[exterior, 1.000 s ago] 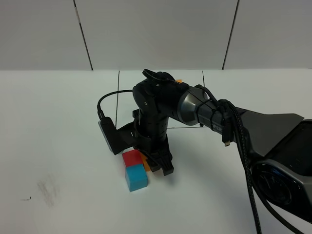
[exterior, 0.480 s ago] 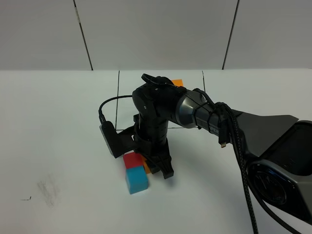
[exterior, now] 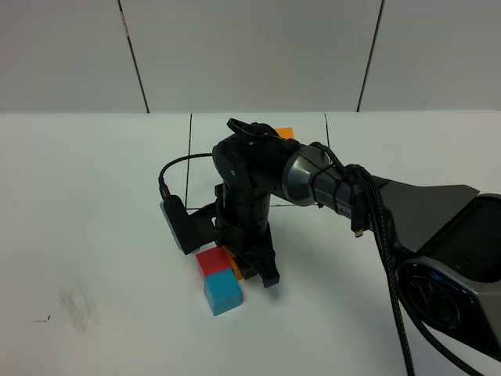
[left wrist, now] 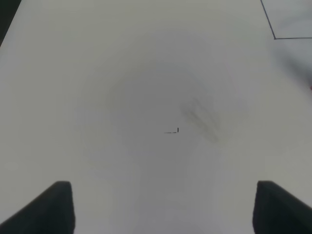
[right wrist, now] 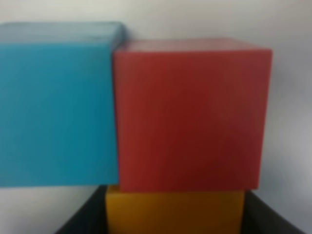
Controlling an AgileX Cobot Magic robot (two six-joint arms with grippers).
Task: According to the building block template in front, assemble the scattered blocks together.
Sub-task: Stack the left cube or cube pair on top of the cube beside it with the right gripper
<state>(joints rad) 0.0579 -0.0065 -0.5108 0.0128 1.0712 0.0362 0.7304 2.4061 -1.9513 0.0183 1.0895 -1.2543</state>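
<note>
On the white table [exterior: 94,204], just in front of the black drawn rectangle [exterior: 190,149], sat the three scattered blocks bunched together: the red cube [exterior: 211,261] touched the blue cube [exterior: 222,294], which sat on its near side, and the orange cube [exterior: 237,269] peeked out on the red one's right, mostly hidden behind the right gripper [exterior: 252,270]. That gripper had reached across from the right and pointed straight down at the cluster.

From the right wrist cam you got a super close, blurry look: blue cube [right wrist: 57,105] and red cube [right wrist: 190,114] side by side with faces touching, and the orange cube [right wrist: 174,212] butted against the red one, sitting right between the two dark fingers [right wrist: 83,219]. So the right jaws were pinched onto the orange cube, gripping it from both sides.

Up at the far edge of the rectangle a bit of the building block template [exterior: 285,132] showed as an orange corner behind the arm; the rest was blocked, so I couldn't see its other cubes.

The left gripper [left wrist: 163,209] was off on its own over bare table, jaws spread wide with nothing between them, just a tiny dark mark [left wrist: 172,130] and a faint smudge [left wrist: 202,119] on the surface below.
</note>
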